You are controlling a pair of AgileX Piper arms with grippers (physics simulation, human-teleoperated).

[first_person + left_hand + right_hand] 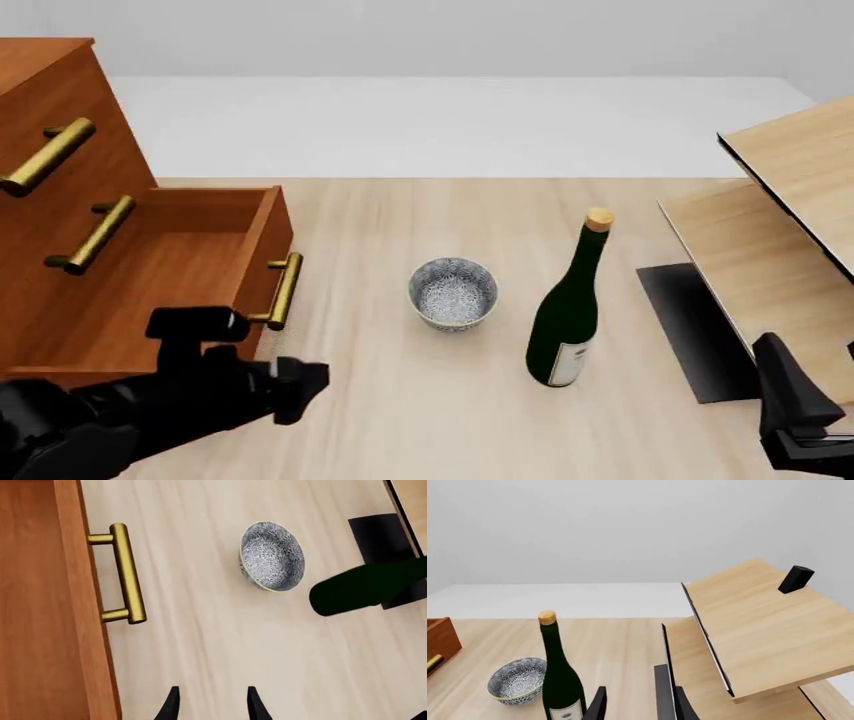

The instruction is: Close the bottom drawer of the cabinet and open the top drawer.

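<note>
The cabinet [54,110] stands at the left of the front view. Its top drawer [47,155] is shut. The bottom drawer [147,270] is pulled out, with its brass handle [280,290] facing the table's middle. My left gripper [296,388] hangs just in front of that drawer, near the handle and not touching it. In the left wrist view the left gripper [212,707] is open and empty, with the handle [127,572] and the bottom drawer's front [80,630] off to one side. My right gripper [801,400] is at the near right, and the right wrist view shows it [640,707] open and empty.
A patterned bowl [454,292] sits mid-table, with a dark green wine bottle [570,320] upright to its right. Pale wood panels [781,230] on a black base [687,330] stand at the right. The middle drawer's handle [94,235] is above the open drawer.
</note>
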